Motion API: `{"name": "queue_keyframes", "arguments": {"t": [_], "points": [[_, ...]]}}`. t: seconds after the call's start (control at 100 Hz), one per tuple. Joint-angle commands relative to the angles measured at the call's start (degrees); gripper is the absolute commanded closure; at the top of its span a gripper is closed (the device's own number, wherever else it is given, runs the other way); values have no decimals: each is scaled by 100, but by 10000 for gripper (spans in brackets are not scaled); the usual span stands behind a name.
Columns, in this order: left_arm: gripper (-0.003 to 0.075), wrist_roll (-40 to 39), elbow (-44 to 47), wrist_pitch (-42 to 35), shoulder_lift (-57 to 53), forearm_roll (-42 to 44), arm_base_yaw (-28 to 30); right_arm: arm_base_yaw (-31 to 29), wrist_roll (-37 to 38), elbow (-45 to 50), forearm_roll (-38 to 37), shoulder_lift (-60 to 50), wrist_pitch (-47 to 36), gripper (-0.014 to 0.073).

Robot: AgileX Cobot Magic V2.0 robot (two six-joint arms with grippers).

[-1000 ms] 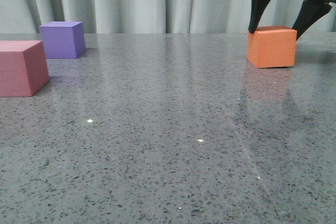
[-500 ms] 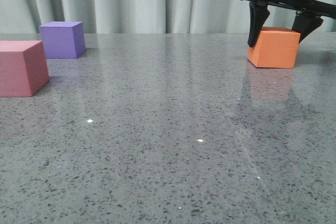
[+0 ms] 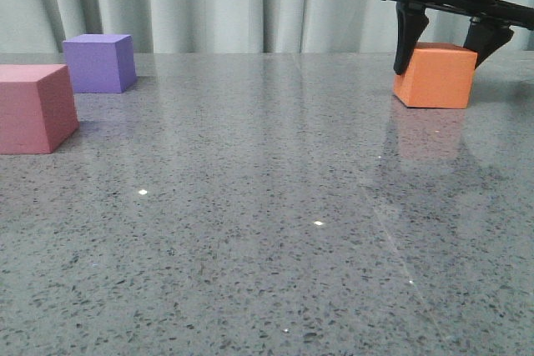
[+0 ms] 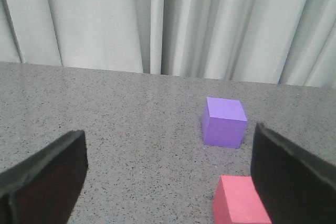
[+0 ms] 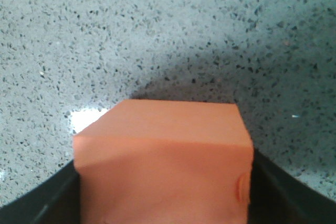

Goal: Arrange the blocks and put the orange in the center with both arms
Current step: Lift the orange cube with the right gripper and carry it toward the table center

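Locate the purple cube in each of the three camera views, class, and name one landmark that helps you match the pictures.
Front view: purple cube at far left, behind the pink cube.
Left wrist view: right of centre, beyond the pink cube.
Right wrist view: not in it.
Shared landmark: the speckled grey table.

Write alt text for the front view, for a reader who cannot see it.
The black right gripper straddles a matte orange foam cube at the far right of a speckled grey table. A matte purple cube and a pinkish-red cube sit at far left, before a pale curtain.
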Motion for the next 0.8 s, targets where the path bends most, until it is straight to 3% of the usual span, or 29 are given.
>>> {"name": "queue_keyframes", "arguments": {"t": [0.0,0.36,0.59,0.79], "points": [[122,22,-177,-474,60,-30,-24,82,-14,-271,167,-368,205,685],[122,22,-177,-487,60,-30,-24,1135,589,-1227,167,-360,491,685],[122,22,-177,-501,60,-30,-24,1764,1060,-1239,167,-269,403,685],[122,22,-177,-513,60,-20,-24,1919,1296,-1239,90,-155,268,685]]}}
